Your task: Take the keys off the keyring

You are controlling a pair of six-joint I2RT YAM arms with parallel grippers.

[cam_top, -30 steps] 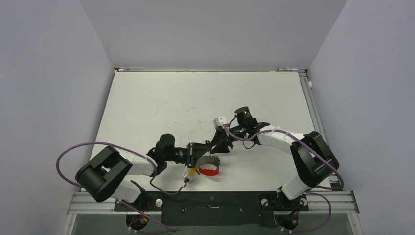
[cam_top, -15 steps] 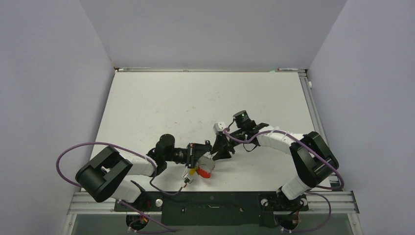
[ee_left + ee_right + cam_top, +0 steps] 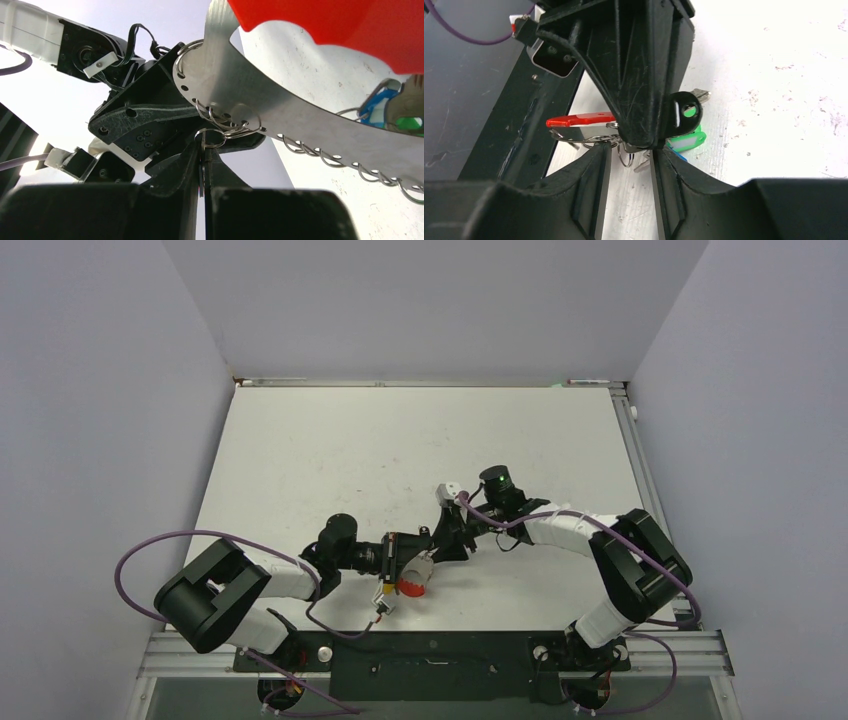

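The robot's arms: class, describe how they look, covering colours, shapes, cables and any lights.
The left arm and right arm match: smooth white link covers between chunky black joint housings. A purple cable loops loosely beside each. A small green light glows on a round black housing near the right wrist. The fingers are black and tapering.

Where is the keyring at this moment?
In the top view, the keyring is near the table's front edge, around the middle, where the left end effector and right end effector meet.
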